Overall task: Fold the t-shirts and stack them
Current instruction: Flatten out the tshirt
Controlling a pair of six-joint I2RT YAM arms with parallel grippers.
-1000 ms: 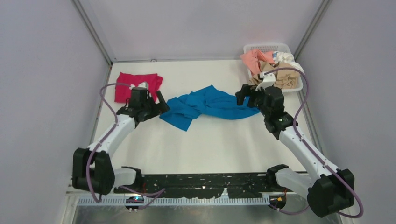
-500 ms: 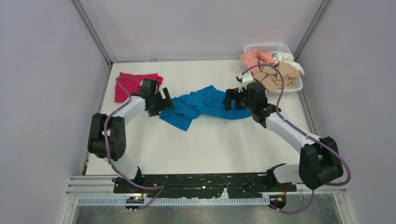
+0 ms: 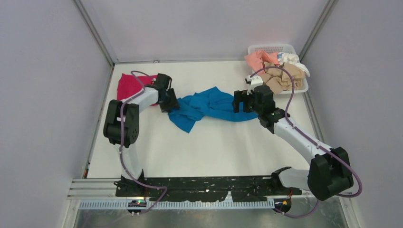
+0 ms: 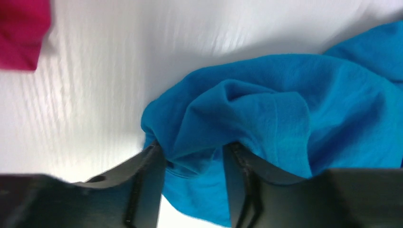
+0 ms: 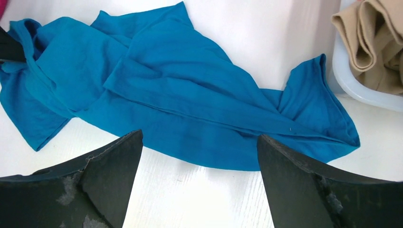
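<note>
Teal t-shirt [image 3: 211, 107] lies crumpled mid-table. Left gripper [image 4: 195, 161] pinches a bunched fold at its left end; right gripper [image 5: 199, 161] hangs spread wide over the near hem, w/o contact. Looks like the spreading step: next, right must drop and grab, then both pull flat.

My left tool [image 4: 194, 164] covers a fold of the teal shirt [image 4: 285, 109]; the magenta shirt [image 4: 21, 33] is cropped at the corner; basket [image 5: 354, 80] cut off.
</note>
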